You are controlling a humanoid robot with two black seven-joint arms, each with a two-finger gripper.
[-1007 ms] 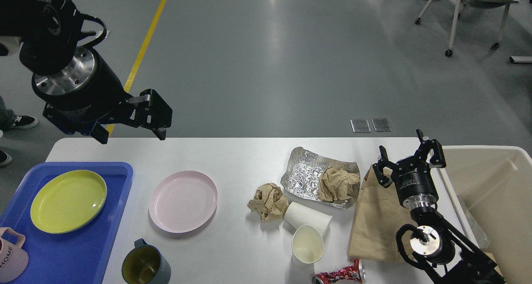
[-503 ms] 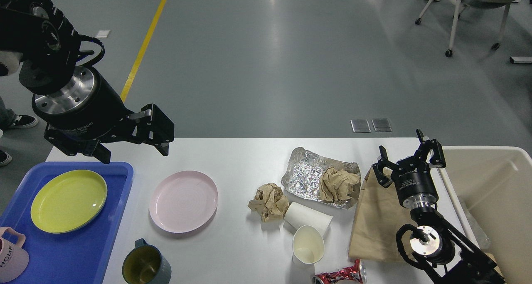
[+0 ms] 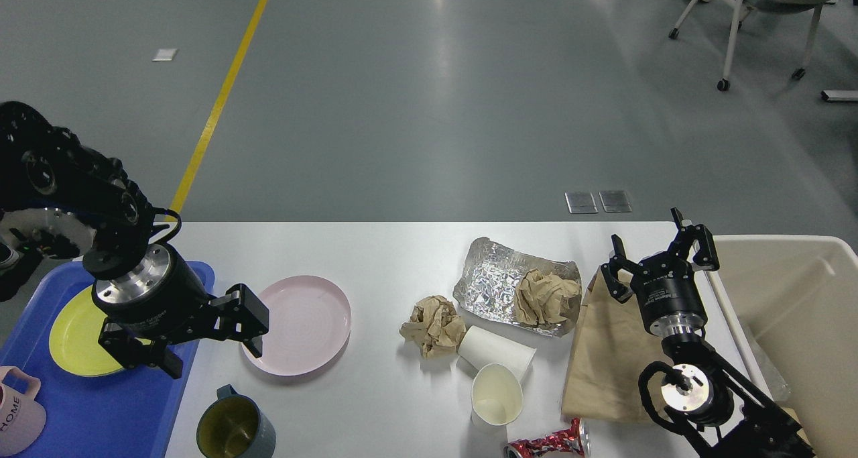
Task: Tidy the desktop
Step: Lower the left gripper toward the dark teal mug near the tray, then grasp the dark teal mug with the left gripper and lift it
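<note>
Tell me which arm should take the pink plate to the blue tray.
Left. The left gripper is open high above the table on the pink plate's side, next to the blue tray. The right gripper sits far across the desktop, over the paper bag.

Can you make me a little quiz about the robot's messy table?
1. What colour is the plate lying on the desktop beside the blue tray?
2. True or false: the yellow plate lies on the blue tray.
3. How many white paper cups lie on the desktop?

Key:
1. Pink.
2. True.
3. Two: one lying on its side, one nearer the front edge.
</note>
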